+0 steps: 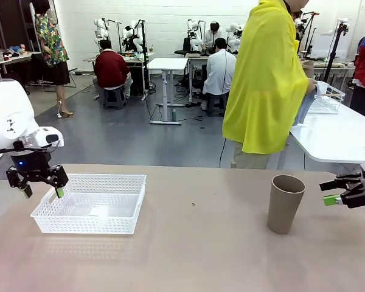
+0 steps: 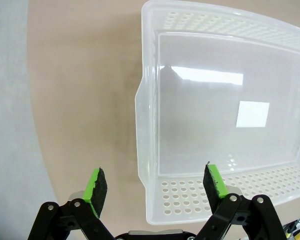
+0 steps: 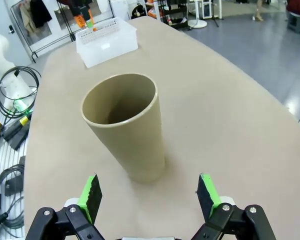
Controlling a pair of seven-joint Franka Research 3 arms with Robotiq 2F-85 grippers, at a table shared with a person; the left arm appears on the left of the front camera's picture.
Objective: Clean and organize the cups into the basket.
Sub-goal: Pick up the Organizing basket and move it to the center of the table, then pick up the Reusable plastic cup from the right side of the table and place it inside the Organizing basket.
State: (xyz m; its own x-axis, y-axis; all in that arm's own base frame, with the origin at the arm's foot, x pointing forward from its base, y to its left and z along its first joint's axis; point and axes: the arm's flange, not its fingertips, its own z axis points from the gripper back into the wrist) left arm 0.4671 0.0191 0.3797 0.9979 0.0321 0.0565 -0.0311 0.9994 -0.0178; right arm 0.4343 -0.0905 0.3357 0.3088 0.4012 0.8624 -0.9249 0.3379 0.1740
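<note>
- Cup (image 1: 285, 204), tan-brown, stands upright on the table (image 1: 201, 261), right of centre. Its long axis is vertical, with the wide mouth up and the narrow base down. From the right wrist I look down into the open mouth (image 3: 125, 125).
- Right gripper (image 1: 336, 190) sits just to the cup's right, low and level, fingers aimed at it. Its jaws are spread wide and grip nothing. In the wrist view the cup stands ahead of the gripper (image 3: 149, 179), centred on the gap and clear of both pads.
- Basket (image 1: 85, 222), white mesh, lies at the left of the table, well apart from the cup. Its long side runs left to right.
- Left gripper (image 1: 44, 191) hangs over the basket's left end with jaws apart. One pad is outside the rim (image 2: 140, 100) and one is over the end wall.
- I see a white square sticker (image 2: 253, 114) on the basket floor but can read no print on it.
</note>
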